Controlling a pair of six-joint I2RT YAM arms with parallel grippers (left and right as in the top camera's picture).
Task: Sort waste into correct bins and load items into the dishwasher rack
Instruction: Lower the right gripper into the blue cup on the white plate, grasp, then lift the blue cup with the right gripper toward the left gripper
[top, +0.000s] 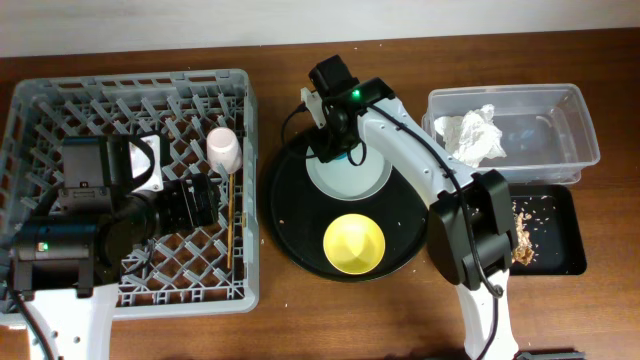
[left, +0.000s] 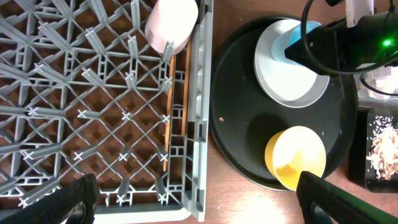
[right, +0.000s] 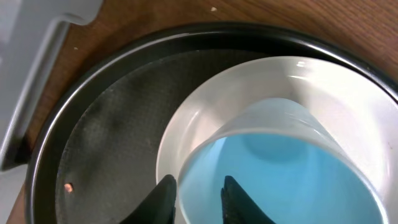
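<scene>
Right tool narrow, jaws astride the rim of the small light-blue plastic cup, pinch unclear. Cup rests on the pale round plate just beneath; a thin-rim grip may slip and topple it.

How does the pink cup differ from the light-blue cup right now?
The pink cup stands upside down in the dishwasher rack, by its wall nearest the round black tray. The light-blue cup is on the plate on that tray. The right gripper straddles the light-blue cup's rim, while nothing touches the pink cup. Both are small and plain.
</scene>
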